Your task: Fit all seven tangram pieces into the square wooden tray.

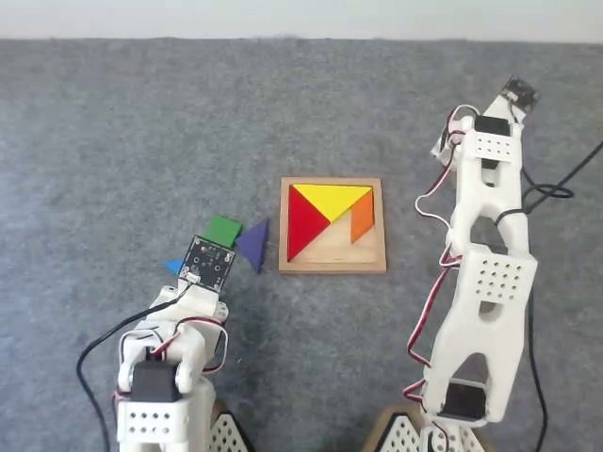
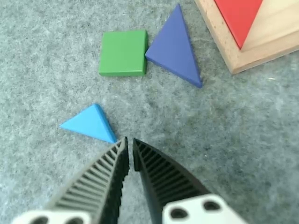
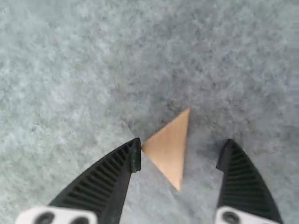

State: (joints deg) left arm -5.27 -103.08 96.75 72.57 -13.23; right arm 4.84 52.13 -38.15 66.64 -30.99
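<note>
The square wooden tray [image 1: 377, 262] lies mid-table and holds a red triangle [image 1: 303, 224], a yellow triangle [image 1: 332, 199] and an orange piece [image 1: 362, 218]. Left of it on the mat are a green square [image 1: 222, 229], a dark blue triangle [image 1: 254, 243] and a light blue triangle [image 1: 173, 266]. My left gripper [image 2: 130, 145] is shut and empty, just beside the light blue triangle [image 2: 90, 124], with the green square [image 2: 123, 52] and dark blue triangle [image 2: 175, 46] farther off. My right gripper [image 3: 182, 151] is open, straddling a tan triangle [image 3: 169, 148] flat on the mat; one fingertip [image 3: 135, 150] touches its corner.
Grey felt covers the table. The left arm [image 1: 165, 377] stands at the near left. The right arm [image 1: 485, 282] stretches from the near right toward the far right, with cables [image 1: 551, 193] beside it. The tray's corner [image 2: 243, 60] is near the dark blue triangle.
</note>
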